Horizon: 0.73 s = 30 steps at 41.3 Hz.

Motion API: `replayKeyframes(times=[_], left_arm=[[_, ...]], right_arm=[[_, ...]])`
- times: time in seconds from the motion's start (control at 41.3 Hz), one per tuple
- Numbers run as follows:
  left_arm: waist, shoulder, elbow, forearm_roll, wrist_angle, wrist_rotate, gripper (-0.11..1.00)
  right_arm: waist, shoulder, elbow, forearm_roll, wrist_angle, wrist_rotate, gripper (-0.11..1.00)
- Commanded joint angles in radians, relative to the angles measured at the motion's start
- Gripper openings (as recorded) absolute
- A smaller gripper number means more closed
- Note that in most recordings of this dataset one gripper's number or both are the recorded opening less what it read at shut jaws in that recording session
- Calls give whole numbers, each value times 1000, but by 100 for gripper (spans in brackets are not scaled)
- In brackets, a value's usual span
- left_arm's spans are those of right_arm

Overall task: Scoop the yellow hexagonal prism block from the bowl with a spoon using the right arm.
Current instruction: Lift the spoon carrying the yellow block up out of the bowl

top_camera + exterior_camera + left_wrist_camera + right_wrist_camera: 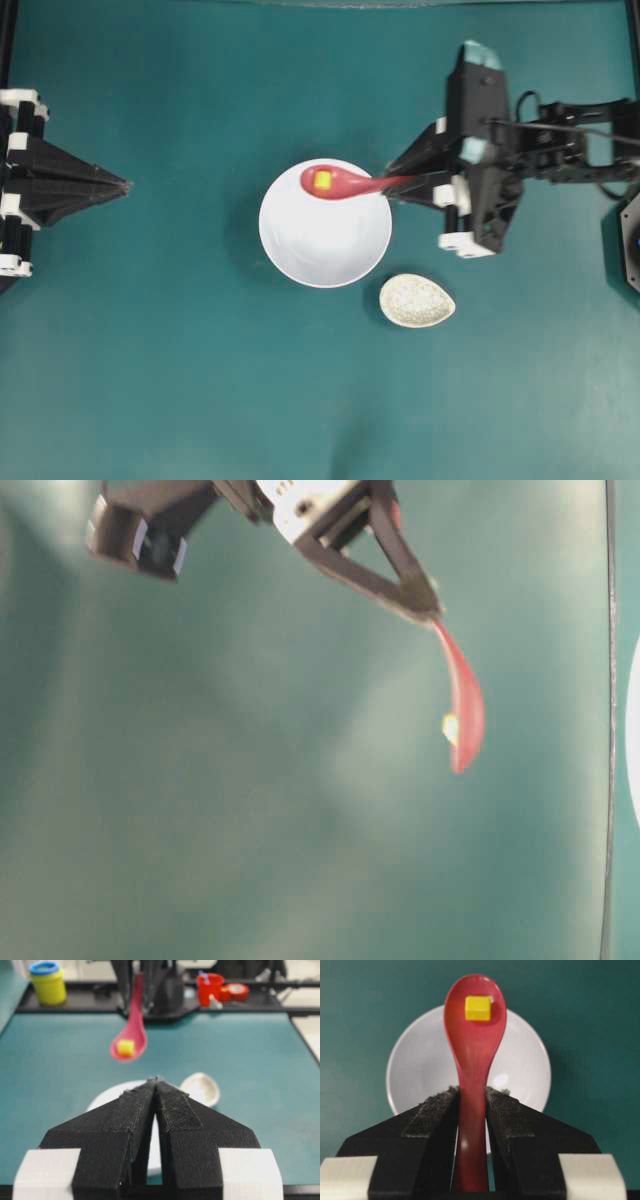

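One yellow hexagonal prism block (pixel 478 1008) rides the spoon (pixel 474 1060), clamped in the right claw (pixel 472 1102) above the bowl (pixel 415 1065); next, carry it level.

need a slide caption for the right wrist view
Right pincer holds the red spoon, yellow block in its scoop, above the white bowl.

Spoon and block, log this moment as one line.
right hand: shut on spoon | yellow block: in scoop, lifted above bowl | left hand: shut, idle
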Motion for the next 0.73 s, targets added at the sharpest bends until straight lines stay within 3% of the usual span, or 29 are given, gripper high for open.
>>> replayKeyframes(times=[0.0, 0.702], left_arm=[[2, 8, -11, 9, -23, 5, 0], [2, 8, -11, 8, -40, 5, 0]], right_arm=[[2, -48, 3, -3, -3, -2, 25], [3, -86, 25, -32, -14, -5, 25]])
